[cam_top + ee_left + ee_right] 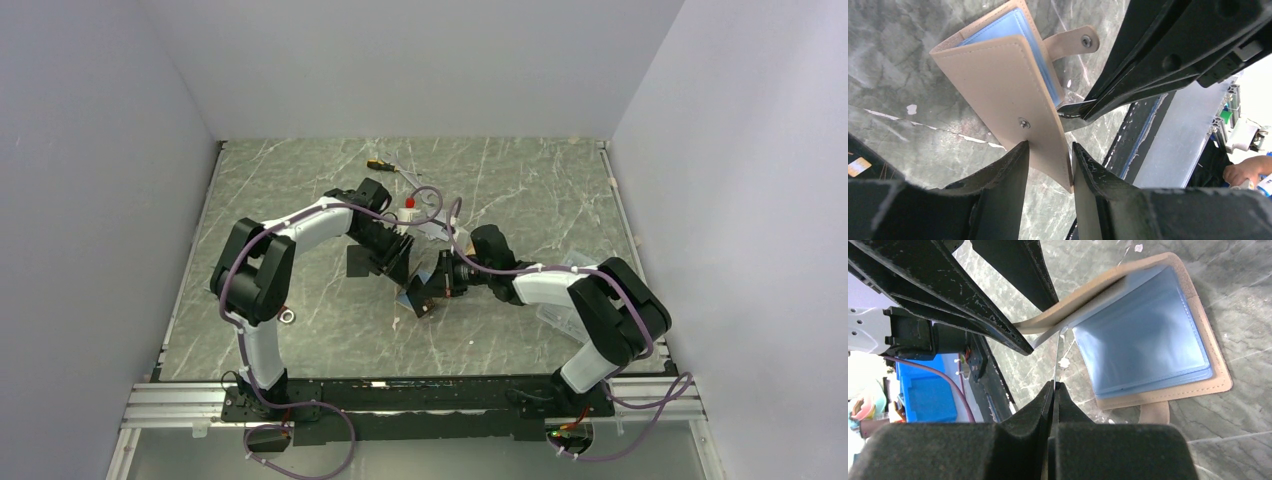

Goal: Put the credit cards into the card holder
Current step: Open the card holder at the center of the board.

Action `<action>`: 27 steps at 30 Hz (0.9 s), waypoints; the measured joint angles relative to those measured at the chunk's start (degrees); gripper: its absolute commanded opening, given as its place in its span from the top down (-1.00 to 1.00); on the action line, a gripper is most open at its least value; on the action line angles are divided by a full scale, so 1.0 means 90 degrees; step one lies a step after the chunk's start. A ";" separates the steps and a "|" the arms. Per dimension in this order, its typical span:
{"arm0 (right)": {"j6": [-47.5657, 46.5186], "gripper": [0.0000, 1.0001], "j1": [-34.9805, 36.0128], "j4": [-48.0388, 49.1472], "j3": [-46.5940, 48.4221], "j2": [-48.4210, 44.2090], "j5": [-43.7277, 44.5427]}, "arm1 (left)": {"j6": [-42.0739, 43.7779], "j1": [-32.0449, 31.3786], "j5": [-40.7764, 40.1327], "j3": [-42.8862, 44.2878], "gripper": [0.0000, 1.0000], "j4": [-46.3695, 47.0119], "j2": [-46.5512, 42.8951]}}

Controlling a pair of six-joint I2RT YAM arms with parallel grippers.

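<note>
card holder (998, 85) lies open near the middle of the table (888, 60), blue sleeves (1143, 335) exposed. my left gripper (1050, 148), fingers partway apart, straddles its lifted cover; right gripper (1054, 386) clamps tight on a silver card (1056, 360) beside the sleeves.

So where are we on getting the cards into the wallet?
Done: the tan leather-like folding card holder lies open, blue sleeves showing, cover flap raised between the fingers of the left pincer. In hand: the right pincer is shut on a thin flat card, edge-on, tip at the sleeves but not visibly in. Left: seating it, then the flat black card beside the left arm. Cards already inside: cannot tell.
</note>
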 measured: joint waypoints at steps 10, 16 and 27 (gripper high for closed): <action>0.0000 1.00 0.0095 -0.0102 0.0032 0.0000 0.0012 | 0.0121 0.0010 0.0323 0.0000 0.07 -0.0022 -0.0007; -0.0036 1.00 0.0112 -0.0277 0.0107 -0.0061 0.0053 | 0.0223 -0.0041 0.0066 0.0000 -0.03 -0.0109 -0.0007; -0.0109 1.00 0.0117 -0.0474 0.0231 -0.0216 0.0085 | 0.0340 -0.0250 -0.0525 0.0029 -0.07 -0.0177 -0.0066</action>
